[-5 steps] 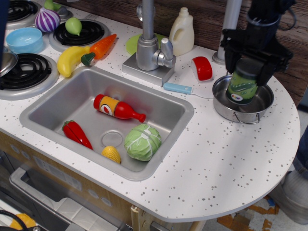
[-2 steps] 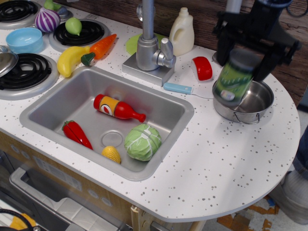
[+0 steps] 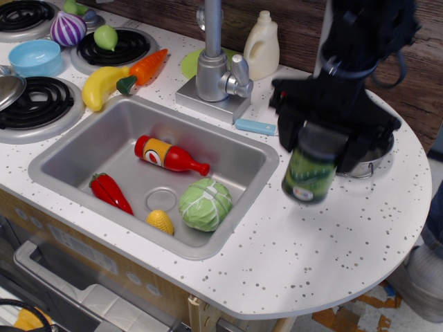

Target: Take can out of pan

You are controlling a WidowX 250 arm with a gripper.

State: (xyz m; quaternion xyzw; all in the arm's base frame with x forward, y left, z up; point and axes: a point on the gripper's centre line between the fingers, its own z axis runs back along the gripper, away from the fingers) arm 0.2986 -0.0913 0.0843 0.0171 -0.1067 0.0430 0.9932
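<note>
My black gripper (image 3: 325,142) is shut on the can (image 3: 310,171), a small tin with a dark green label and lighter green vegetables. It holds the can in the air over the speckled counter, just right of the sink's right edge. The steel pan (image 3: 370,162) stands behind the gripper at the right. Only a part of its rim and one wire handle show. The can is out of the pan and to its left front.
The sink (image 3: 76,155) holds a red ketchup bottle (image 3: 169,155), a green cabbage (image 3: 205,203), a red pepper (image 3: 109,191) and a corn piece (image 3: 160,221). A faucet (image 3: 213,66), a white jug (image 3: 261,45) and a blue knife (image 3: 255,126) stand behind.
The gripper has lifted the can out of the pan and carried it left and toward the front, over the counter.
</note>
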